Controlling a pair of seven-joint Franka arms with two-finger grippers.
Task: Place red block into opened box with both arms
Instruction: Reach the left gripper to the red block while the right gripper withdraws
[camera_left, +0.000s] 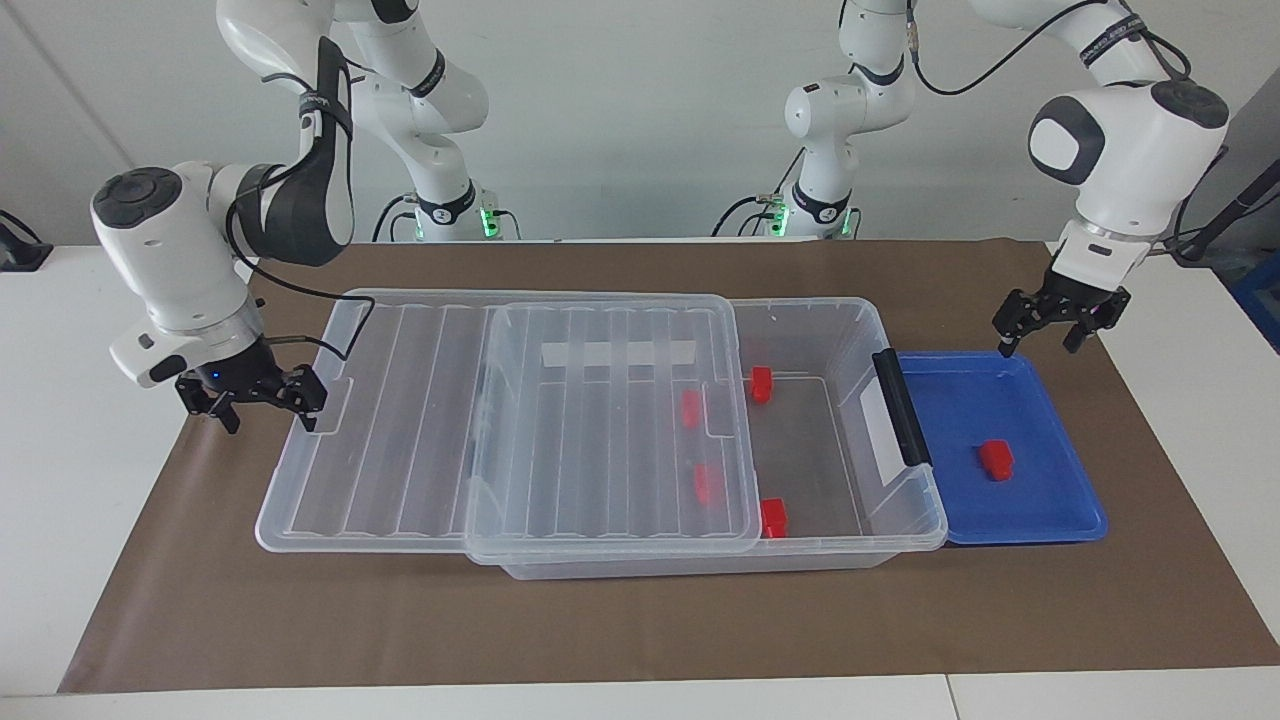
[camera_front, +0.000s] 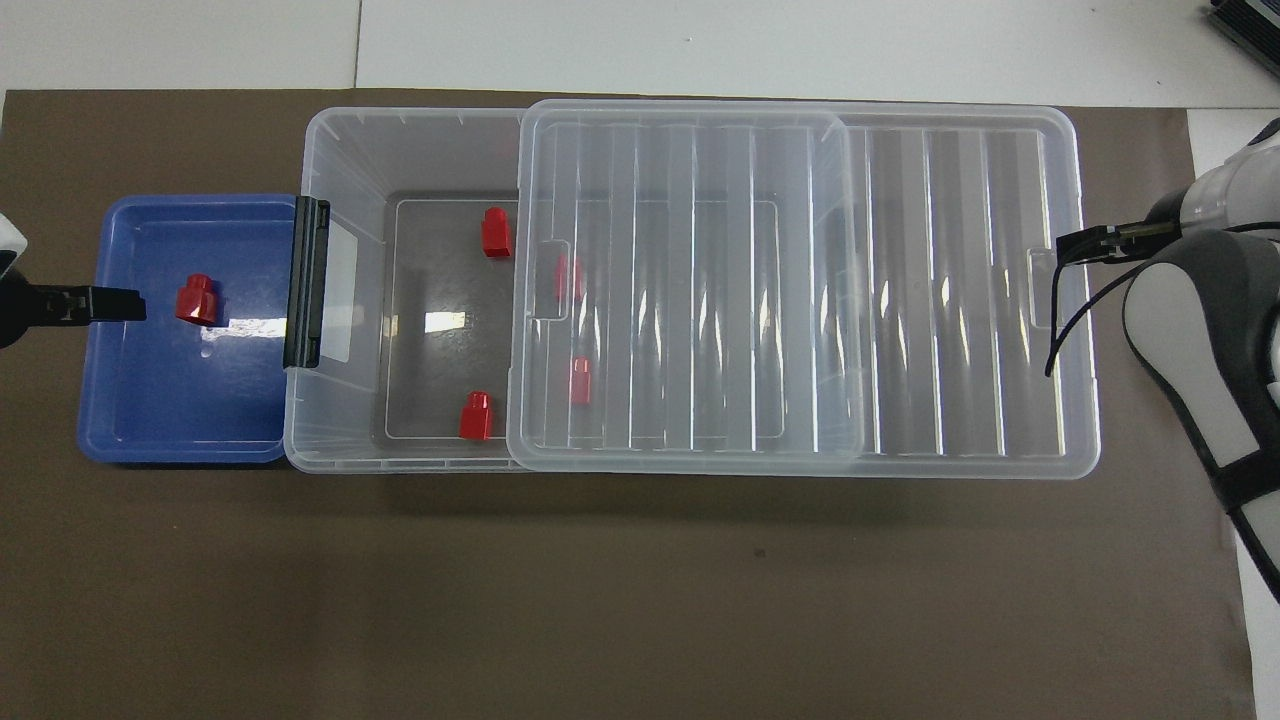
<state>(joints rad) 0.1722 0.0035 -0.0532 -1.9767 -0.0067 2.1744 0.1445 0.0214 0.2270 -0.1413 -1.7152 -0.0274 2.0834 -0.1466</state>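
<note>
From across the table, the clear box (camera_left: 840, 470) sits mid-mat with its ribbed lid (camera_left: 500, 420) slid toward the right arm's end, overhanging that end of the box and leaving the handle end uncovered. The right gripper (camera_left: 262, 398), fingers spread, is at the lid's overhanging edge; whether it touches cannot be told. The left gripper (camera_left: 1042, 322), also spread and holding nothing, hangs over the blue tray's (camera_left: 1060, 520) outer end. The red block (camera_left: 995, 459) lies in the tray, which touches the box's black handle (camera_left: 901, 407).

From overhead, four more red blocks (camera_front: 495, 232) rest on the box (camera_front: 340, 420) floor, two under the lid (camera_front: 960, 300). The red block (camera_front: 197, 299) sits near the tray's (camera_front: 150, 440) middle, with the left gripper (camera_front: 115, 304) off to one side and well above it. The right gripper (camera_front: 1085, 245) meets the lid's end.
</note>
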